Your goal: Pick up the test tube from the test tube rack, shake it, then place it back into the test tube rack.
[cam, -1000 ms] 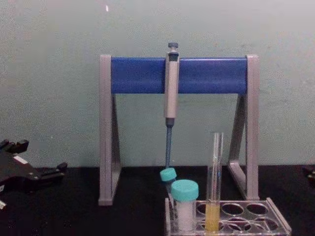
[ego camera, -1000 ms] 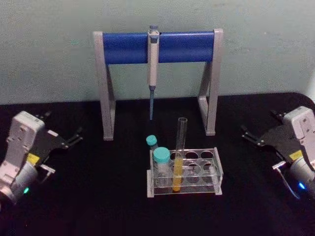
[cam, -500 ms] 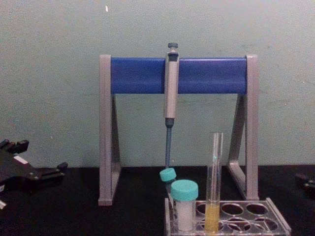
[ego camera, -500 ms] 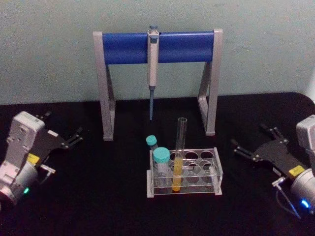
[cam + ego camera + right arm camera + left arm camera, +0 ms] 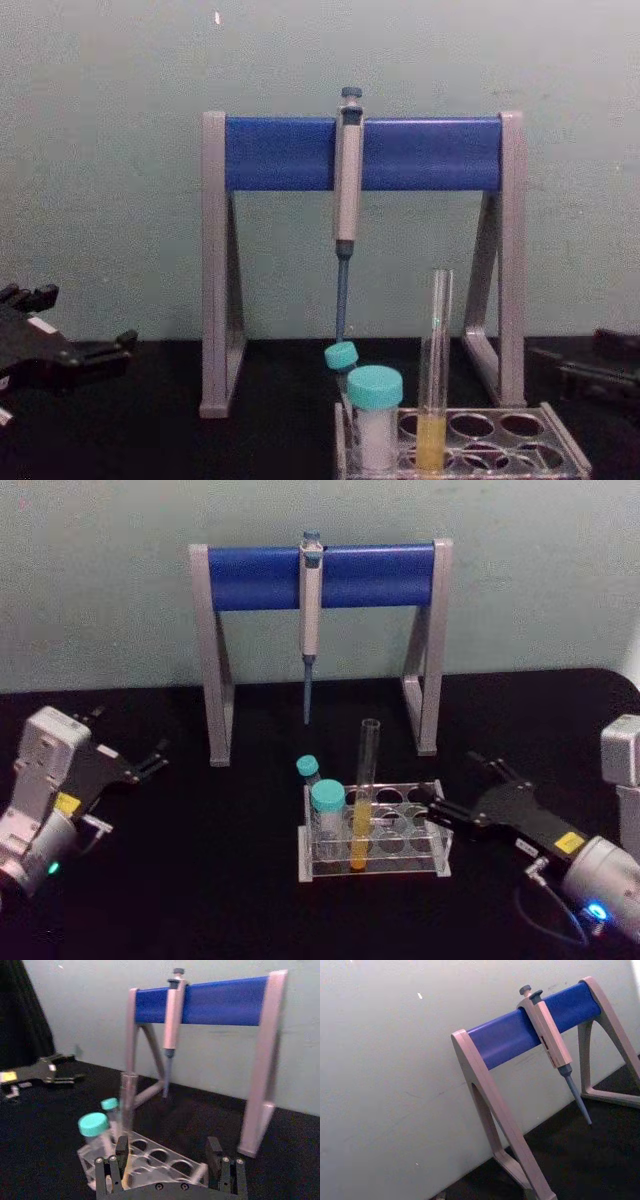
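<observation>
one test tube (image 5: 364, 790) stands in one rack (image 5: 395, 858) beside two vials (image 5: 327, 805).

No text, number or brand mark was legible. One yellow sticker (image 5: 66, 802) sat on the left gripper (image 5: 128, 736), another on the right gripper (image 5: 457, 784); print unreadable.

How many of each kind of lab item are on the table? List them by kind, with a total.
1 test tube
2 teal-capped vials
1 test tube rack
1 pipette
1 pipette stand
Total: 6
</observation>
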{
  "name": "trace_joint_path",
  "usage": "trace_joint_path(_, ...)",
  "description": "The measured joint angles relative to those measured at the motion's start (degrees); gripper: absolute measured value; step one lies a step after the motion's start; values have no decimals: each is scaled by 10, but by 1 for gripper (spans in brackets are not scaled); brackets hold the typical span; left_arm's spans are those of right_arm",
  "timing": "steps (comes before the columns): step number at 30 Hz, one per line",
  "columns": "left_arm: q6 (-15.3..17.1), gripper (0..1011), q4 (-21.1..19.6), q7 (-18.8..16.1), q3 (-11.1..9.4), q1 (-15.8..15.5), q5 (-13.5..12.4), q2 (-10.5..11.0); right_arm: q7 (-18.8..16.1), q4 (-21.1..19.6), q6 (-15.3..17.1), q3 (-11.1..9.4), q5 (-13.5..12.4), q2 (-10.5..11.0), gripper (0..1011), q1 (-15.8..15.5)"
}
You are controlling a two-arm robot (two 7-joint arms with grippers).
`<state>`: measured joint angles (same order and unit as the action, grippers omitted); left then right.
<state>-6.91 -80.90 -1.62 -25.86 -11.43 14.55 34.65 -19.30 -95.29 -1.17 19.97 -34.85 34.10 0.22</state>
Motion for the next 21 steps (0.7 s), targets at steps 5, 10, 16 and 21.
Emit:
trace_joint_path(5, 0, 1001, 0, 0, 0, 0, 0, 0, -30, 13, 22, 7, -15, -16, 1000, 20)
trace_joint_path(10, 0, 1001, 0, 0, 0, 0, 0, 0, -64, 31, 40, 20, -19, -30, 1000, 49)
trace_joint_path(16, 0, 1001, 0, 0, 0, 0, 0, 0, -93, 58, 55, 40, -22, -44, 1000, 83)
trace_joint_path(21, 0, 1001, 0, 0, 0, 0, 0, 0, -103, 77, 62, 53, -23, -54, 1000, 106)
